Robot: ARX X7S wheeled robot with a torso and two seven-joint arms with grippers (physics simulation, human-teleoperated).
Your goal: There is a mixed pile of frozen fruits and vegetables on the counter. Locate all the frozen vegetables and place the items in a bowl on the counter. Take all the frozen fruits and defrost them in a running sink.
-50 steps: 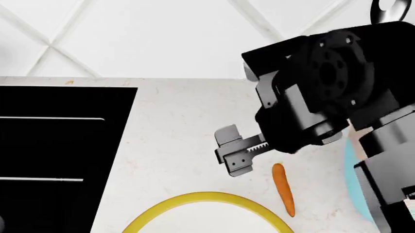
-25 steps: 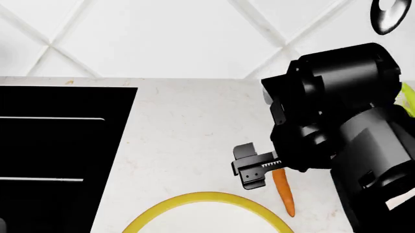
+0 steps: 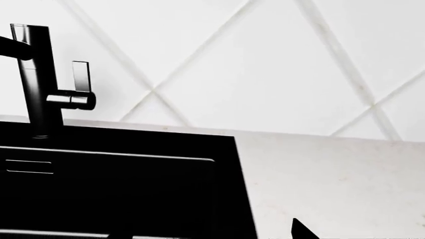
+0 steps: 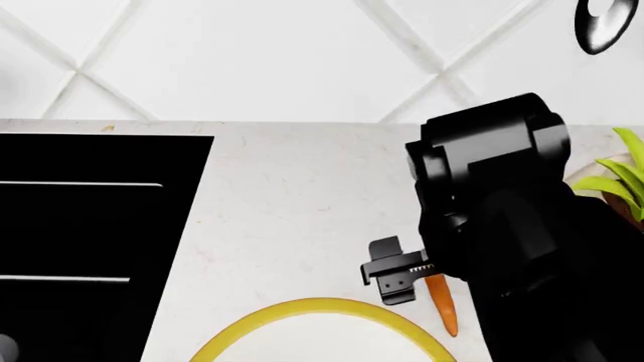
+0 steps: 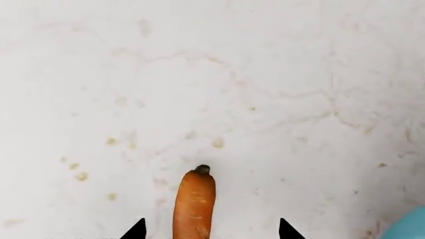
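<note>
The counter (image 4: 292,204) is seen as a white speckled slab across the middle of the head view, below a white diamond-tiled wall (image 4: 252,53). The black sink (image 4: 90,241) is set into it at the left of the frame; in the left wrist view its basin fills the lower left, with the black faucet (image 3: 37,79) standing behind its far rim at the upper left. No fruit can be made out in the part of the basin that is shown.

The right arm (image 4: 503,226) is seen as a large black mass at the right of the head view, with green leaves (image 4: 614,181) just past it at the right edge. The right pincer (image 4: 403,277) is held low over the counter at lower centre-right, its jaws apart. A carrot (image 4: 441,302) lies on the counter just beside it, partly hidden by the arm; in the right wrist view the carrot (image 5: 194,204) is seen between the two dark fingertips (image 5: 136,230), touched by neither.

The yellow rim of the bowl (image 4: 302,309) curves along the bottom edge of the head view, near the carrot and the pincer. A pale blue edge (image 5: 408,226) shows at the lower right corner of the right wrist view.

Of the left pincer only a dark tip (image 3: 302,230) is seen, so its state cannot be told.
</note>
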